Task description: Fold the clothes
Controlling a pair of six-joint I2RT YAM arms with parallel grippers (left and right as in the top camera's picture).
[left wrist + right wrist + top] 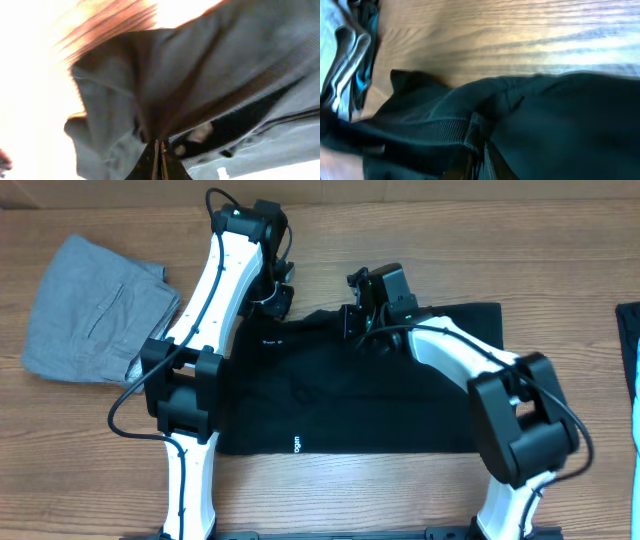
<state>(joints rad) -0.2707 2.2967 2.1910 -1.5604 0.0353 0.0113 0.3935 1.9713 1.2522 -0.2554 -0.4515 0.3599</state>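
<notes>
Both claws are pinching the far edge of the black soft fabric garment [330, 395].

The garment is lying spread flat on the brown wood-grain table [450, 240] between the two arms, with its near hem running straight across and a small white print showing just above it. At its far edge, near the left corner, the left gripper [159, 150] is clamping bunched cloth with its fingers pressed together. The right gripper [479, 155] is squeezing a raised fold nearer the middle. Farther left, beyond the left arm, a light grey folded pair of trousers [95, 310] is resting on the table.
</notes>
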